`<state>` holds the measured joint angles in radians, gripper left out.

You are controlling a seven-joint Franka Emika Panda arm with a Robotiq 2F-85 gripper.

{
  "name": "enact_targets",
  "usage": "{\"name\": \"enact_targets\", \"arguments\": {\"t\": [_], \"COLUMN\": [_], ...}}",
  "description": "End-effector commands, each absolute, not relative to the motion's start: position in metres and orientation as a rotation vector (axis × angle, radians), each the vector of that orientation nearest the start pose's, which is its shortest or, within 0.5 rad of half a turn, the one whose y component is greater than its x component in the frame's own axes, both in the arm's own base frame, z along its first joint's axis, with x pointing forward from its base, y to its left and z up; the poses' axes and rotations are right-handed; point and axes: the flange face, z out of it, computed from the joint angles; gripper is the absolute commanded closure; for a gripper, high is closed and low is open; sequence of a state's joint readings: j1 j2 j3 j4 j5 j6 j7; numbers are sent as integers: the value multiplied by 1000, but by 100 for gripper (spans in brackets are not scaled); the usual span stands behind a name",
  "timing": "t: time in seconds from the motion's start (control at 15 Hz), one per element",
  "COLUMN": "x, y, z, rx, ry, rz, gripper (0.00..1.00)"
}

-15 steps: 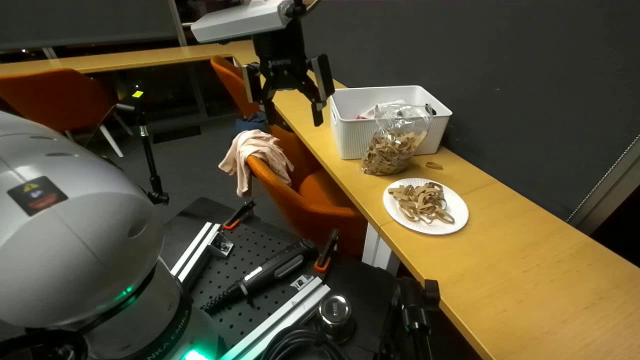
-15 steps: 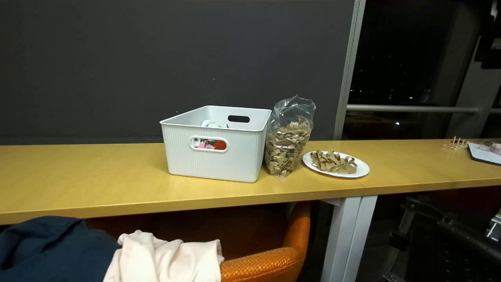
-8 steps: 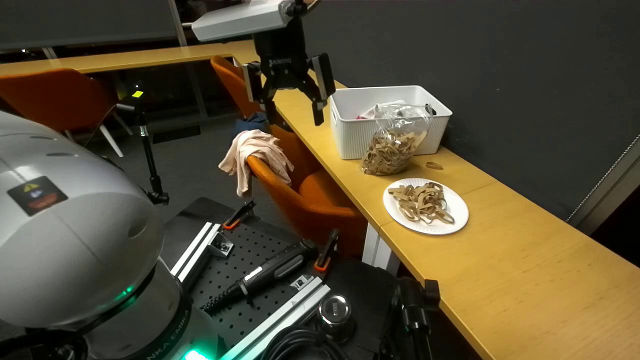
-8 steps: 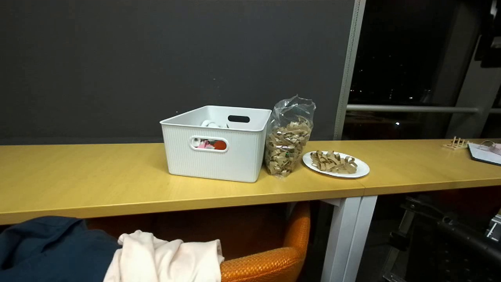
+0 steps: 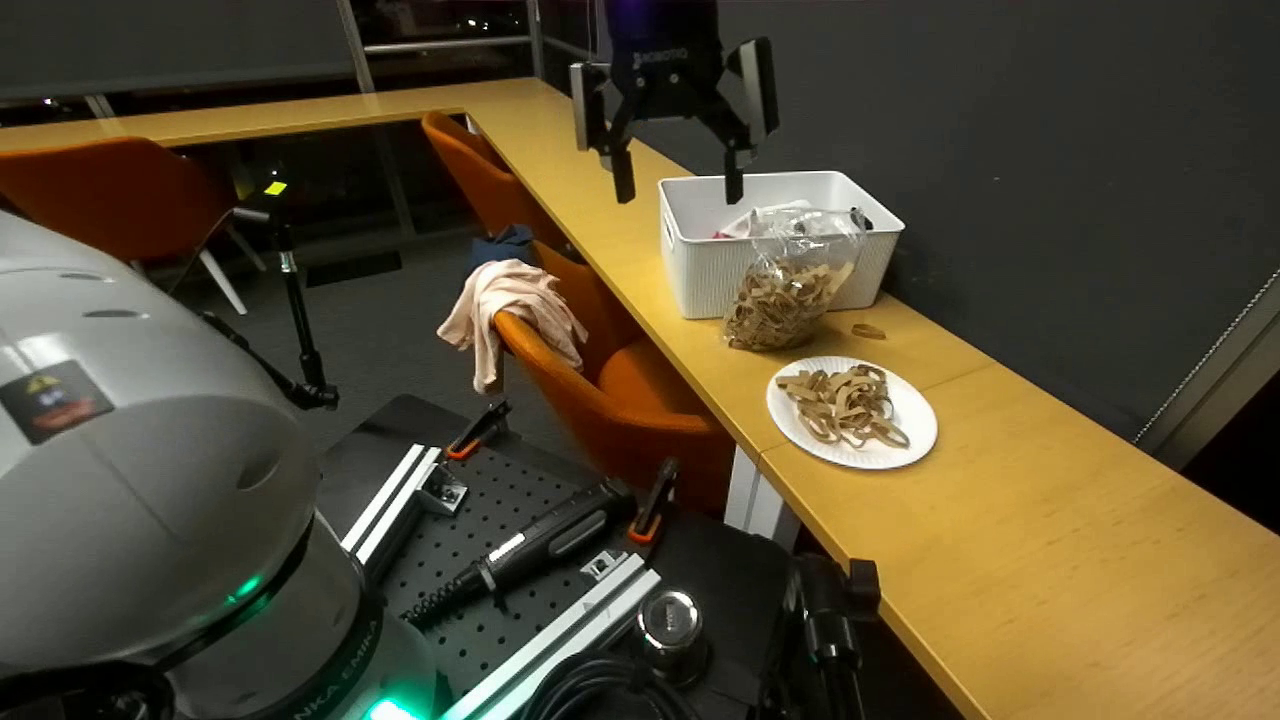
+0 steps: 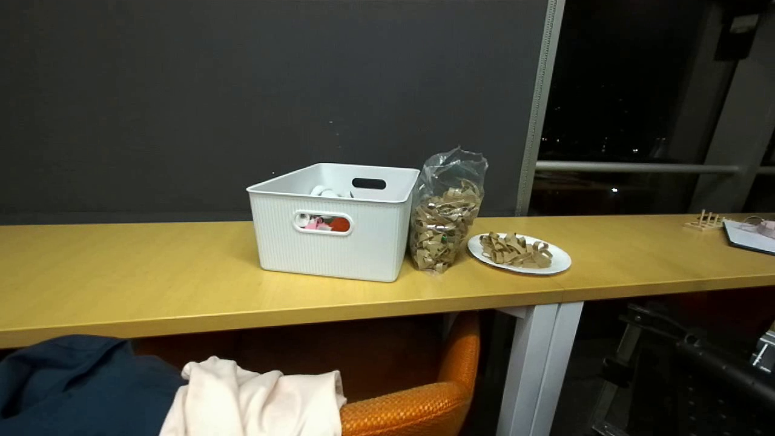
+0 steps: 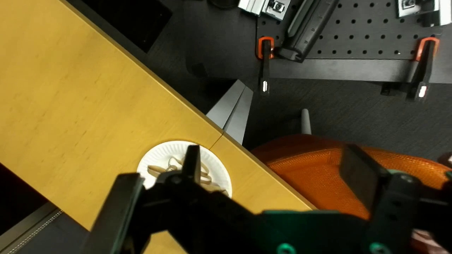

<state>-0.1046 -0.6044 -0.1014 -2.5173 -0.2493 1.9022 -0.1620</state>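
The arm (image 5: 150, 510) is rounded and pale grey, with a dark label (image 5: 55, 400) (yellow triangle (image 5: 43, 384), reddish patch (image 5: 60, 415)) and green lights (image 5: 248, 586); the black gripper (image 5: 678, 185) bears pale lettering (image 5: 662, 57).

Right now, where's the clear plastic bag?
In an exterior view, the clear plastic bag stands on the table, just right of the white bin and left of the white plate.

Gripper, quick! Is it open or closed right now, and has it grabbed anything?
Gripper: open, fingers spread wide apart, holding nothing.
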Motion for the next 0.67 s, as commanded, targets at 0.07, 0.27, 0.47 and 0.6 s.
{"name": "enact_targets", "arguments": {"t": [0.07,0.27,0.47,0.6], "x": [398,412,426,433], "y": [-165,-192,-197,-197], "z": [461,430,392,371], "rx": [-3209,-3183,-3184,-3202], "ry": [-159,-150,-186,-199], "rz": [233,292,267,240], "gripper": [0,0,0,0]}}
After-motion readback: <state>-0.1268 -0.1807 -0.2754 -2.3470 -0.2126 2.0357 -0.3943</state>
